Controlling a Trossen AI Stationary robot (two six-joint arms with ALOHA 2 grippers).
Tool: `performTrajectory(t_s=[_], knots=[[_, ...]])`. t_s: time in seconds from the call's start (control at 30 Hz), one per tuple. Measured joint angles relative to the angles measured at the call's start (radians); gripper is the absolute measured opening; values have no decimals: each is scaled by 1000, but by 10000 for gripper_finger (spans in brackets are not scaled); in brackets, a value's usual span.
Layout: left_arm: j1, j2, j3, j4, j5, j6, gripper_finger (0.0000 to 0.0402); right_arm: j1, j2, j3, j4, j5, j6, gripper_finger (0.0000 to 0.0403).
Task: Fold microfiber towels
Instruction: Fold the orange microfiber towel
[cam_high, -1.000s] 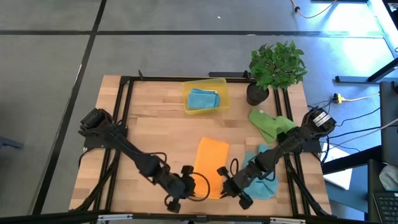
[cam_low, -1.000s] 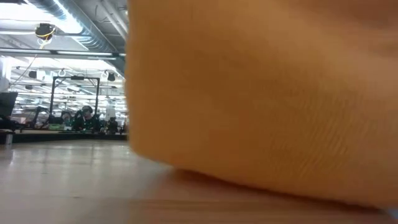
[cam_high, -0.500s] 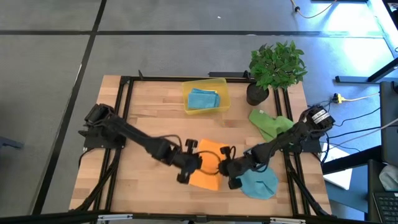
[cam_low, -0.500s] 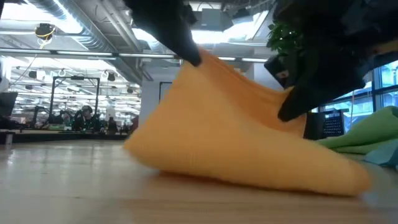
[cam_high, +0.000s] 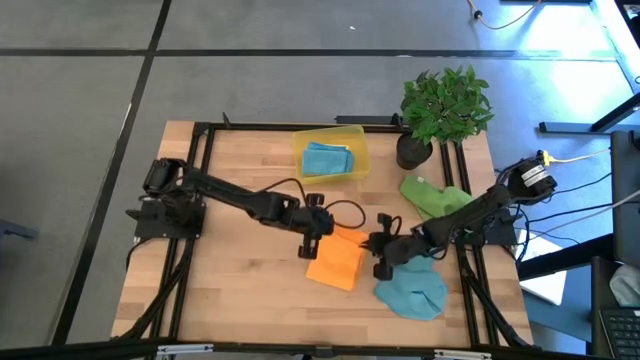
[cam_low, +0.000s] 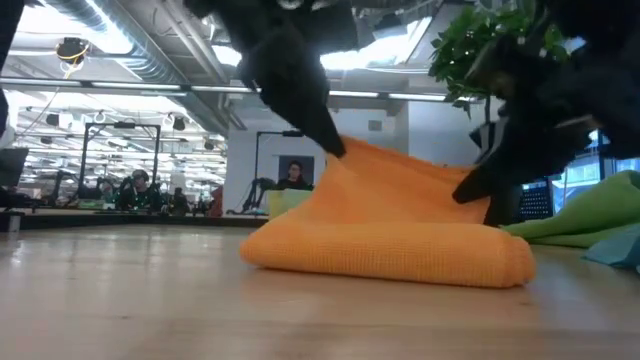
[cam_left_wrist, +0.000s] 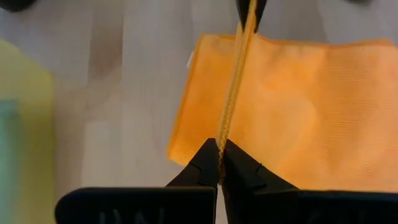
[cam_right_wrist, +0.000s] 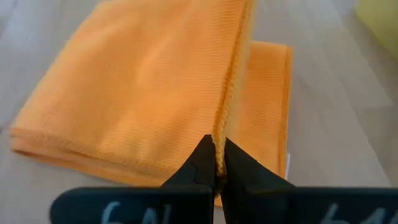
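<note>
The orange towel (cam_high: 338, 264) lies folded at the table's middle, its fold (cam_low: 390, 262) toward the near edge. Its upper layer rises to a raised edge (cam_left_wrist: 235, 93) stretched between my two grippers. My left gripper (cam_high: 317, 238) is shut on the left end of that edge, and my right gripper (cam_high: 381, 252) is shut on the right end. A teal towel (cam_high: 412, 291) lies crumpled beside the right arm. A green towel (cam_high: 435, 198) lies behind it. Another teal towel (cam_high: 327, 158) rests folded in the yellow bin (cam_high: 357, 140). My left gripper pinches the raised edge's left end (cam_left_wrist: 221, 147) between its two fingers, slanting down from the left. The edge runs straight and taut to the other gripper. The layer below rests on the table. My right gripper pinches the same edge's right end (cam_right_wrist: 219, 140) between its two fingers, slanting down from the right. The upper layer slopes down from the hold to the fold, and the lower layer (cam_right_wrist: 268, 93) lies flat on the wood.
A potted plant (cam_high: 443, 108) stands at the far right corner. The yellow bin sits at the far middle. Bare wood (cam_high: 240, 280) shows on the table's left half. Black frame rails (cam_high: 192, 200) run along the edges.
Both grippers, still shut on the orange towel's edge, have carried it from near the table's near edge and over toward the far edge. The towel has folded over on itself: it is now half as long, with the fold on the near side.
</note>
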Motion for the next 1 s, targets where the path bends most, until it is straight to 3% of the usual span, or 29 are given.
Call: performTrajectory(t_s=[0.2,0.5,0.67,0.83,1.0], knots=[[61,0,-84,108,62,-1,0,-70,8,-104,179,-66,11,6],[98,0,-135,192,103,-14,12,-94,11,-108,184,-117,45,11],[99,0,-135,226,79,-9,54,-108,12,-110,155,-122,80,54],[98,0,-135,199,3,-13,97,-109,3,-110,125,-63,78,109],[72,-35,-134,158,-19,-21,113,-109,-67,-109,3,-4,79,145]])
